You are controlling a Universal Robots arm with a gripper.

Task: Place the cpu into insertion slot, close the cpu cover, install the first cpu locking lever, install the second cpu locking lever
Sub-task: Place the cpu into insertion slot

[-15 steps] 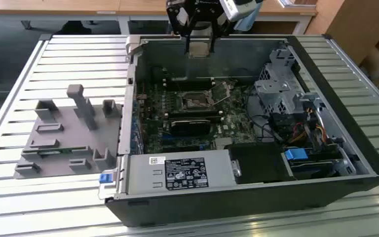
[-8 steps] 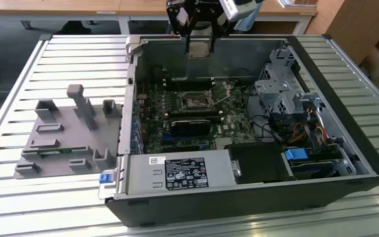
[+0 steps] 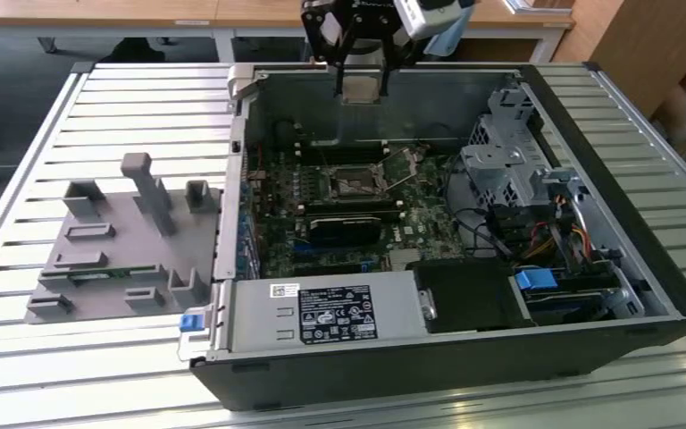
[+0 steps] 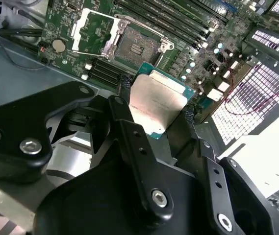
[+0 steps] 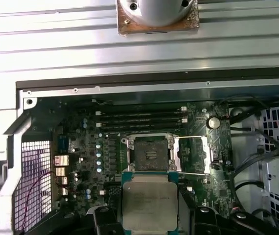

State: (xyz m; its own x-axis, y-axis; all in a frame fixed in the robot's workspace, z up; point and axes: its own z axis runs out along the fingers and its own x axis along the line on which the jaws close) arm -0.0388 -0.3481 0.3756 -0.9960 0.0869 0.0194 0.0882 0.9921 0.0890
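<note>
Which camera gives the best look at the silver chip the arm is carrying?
The first wrist view: the chip faces the camera almost flat-on, its silver face plain. The second wrist view shows it tilted, lower edge hidden. The exterior view shows a pale sliver above the computer case.

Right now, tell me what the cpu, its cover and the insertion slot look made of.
cpu: dull grey metal lid, matte with soft glare, on a green board rim. cpu cover: thin bright metal, probably steel; it glints. insertion slot: dark centre, likely plastic, inside a silvery metal frame.
</note>
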